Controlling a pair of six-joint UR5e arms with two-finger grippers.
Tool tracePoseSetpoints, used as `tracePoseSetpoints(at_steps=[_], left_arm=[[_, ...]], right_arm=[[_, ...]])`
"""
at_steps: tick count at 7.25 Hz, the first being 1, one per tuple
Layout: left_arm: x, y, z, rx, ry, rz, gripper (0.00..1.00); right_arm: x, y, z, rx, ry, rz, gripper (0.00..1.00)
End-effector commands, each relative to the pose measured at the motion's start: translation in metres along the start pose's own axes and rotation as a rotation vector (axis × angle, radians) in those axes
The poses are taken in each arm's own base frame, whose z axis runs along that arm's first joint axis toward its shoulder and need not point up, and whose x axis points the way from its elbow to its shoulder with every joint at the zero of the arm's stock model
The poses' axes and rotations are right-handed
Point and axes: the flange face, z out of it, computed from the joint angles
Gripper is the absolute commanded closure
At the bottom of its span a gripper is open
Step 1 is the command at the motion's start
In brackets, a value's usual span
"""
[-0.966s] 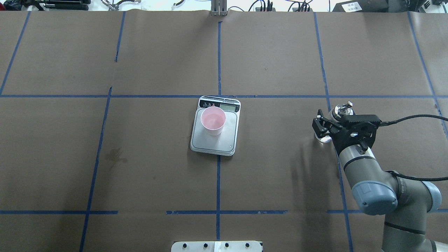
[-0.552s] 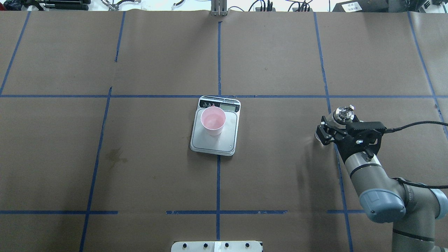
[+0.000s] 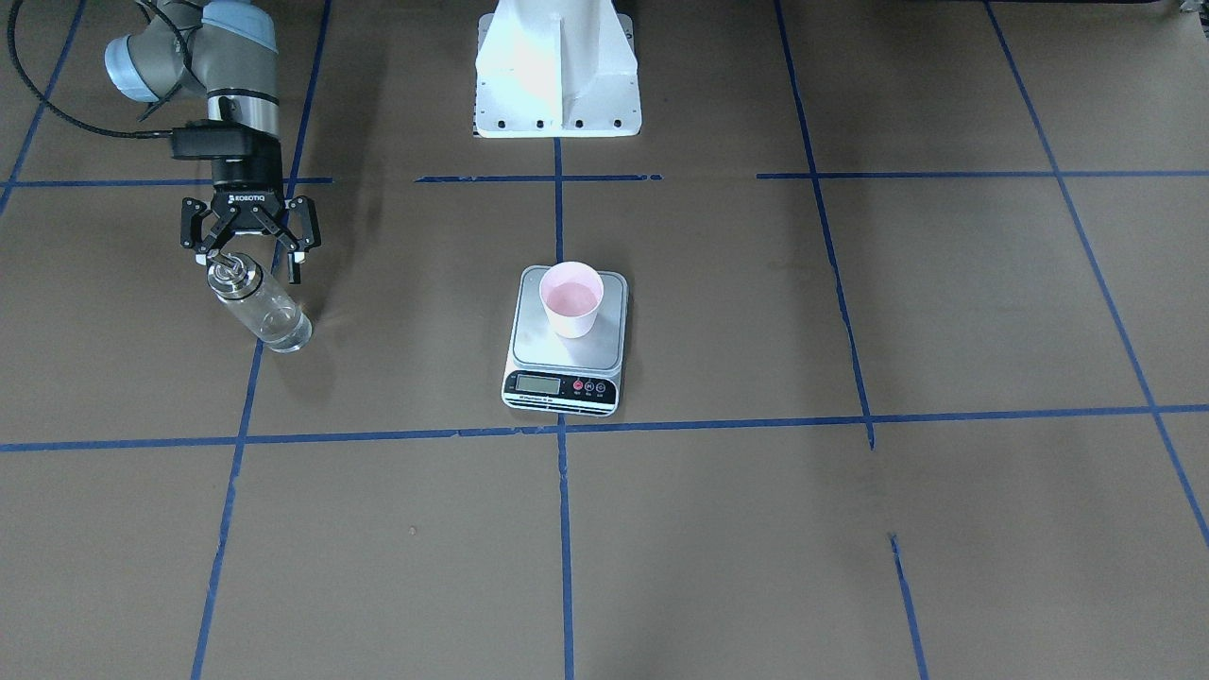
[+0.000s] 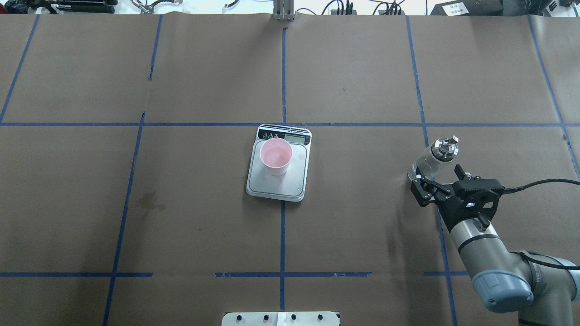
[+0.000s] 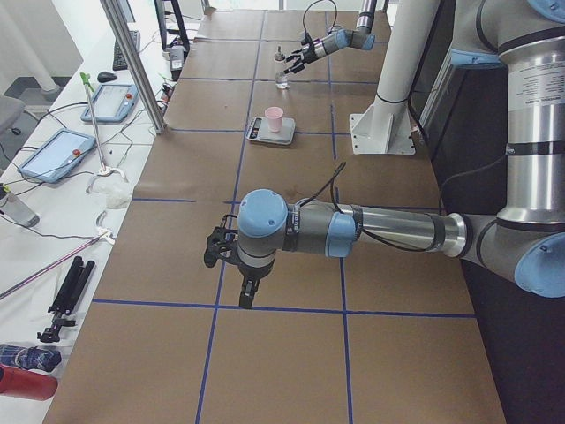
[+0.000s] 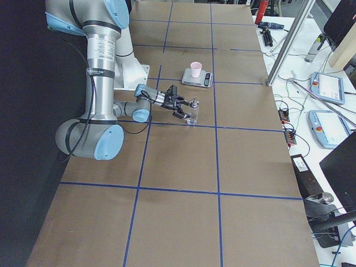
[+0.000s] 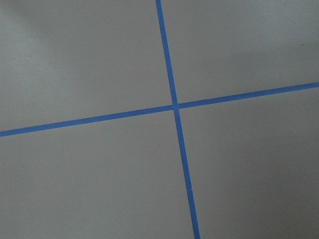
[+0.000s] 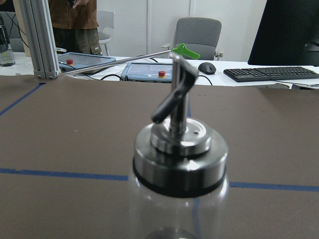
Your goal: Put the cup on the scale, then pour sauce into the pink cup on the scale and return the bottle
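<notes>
Overhead exterior shows the cup [image 4: 276,154] on the scale [image 4: 294,183] and, well right of the scale, the bottle [image 4: 426,162] standing free, the right gripper [image 4: 437,174] just beside it with jaws wide, so any sideways drift might clip and topple it; the left gripper [image 5: 225,256] jaws I cannot tell.

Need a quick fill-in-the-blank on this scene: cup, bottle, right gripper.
The scale carries a ___ cup.
The bottle stands ___ on the table, off the scale.
The right gripper has its jaws ___, holding nothing.
Missing: pink; upright; open.
</notes>
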Motion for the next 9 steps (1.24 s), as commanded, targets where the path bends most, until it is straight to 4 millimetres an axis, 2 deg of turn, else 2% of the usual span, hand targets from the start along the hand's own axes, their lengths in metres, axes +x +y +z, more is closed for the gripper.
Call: tracePoseSetpoints(at_steps=[1,2,3,4,5,7,9], left_arm=[[0.000,0.000,0.000,0.001,-0.001,0.001,0.00],[0.000,0.000,0.000,0.000,-0.001,0.000,0.00],[0.000,0.000,0.000,-0.001,0.000,-0.001,0.00],[0.000,0.000,0.000,-0.001,0.000,-0.001,0.00],[0.000,0.000,0.000,-0.001,0.000,-0.001,0.00],[0.000,0.000,0.000,0.001,-0.001,0.001,0.00],[0.000,0.000,0.000,0.001,-0.001,0.001,0.00]], right_arm=[[0.033,0.017,-0.015,-0.009,-0.010,-0.022,0.00],[0.075,0.019,-0.021,-0.022,-0.001,-0.045,0.00],[0.099,0.015,-0.027,-0.032,-0.015,-0.048,0.00],[0.103,0.013,-0.029,-0.058,-0.024,-0.102,0.00],[0.113,0.001,-0.020,-0.066,-0.003,-0.128,0.00],[0.158,-0.047,0.016,-0.146,0.066,-0.228,0.00],[0.224,-0.105,0.038,-0.293,0.074,-0.281,0.00]])
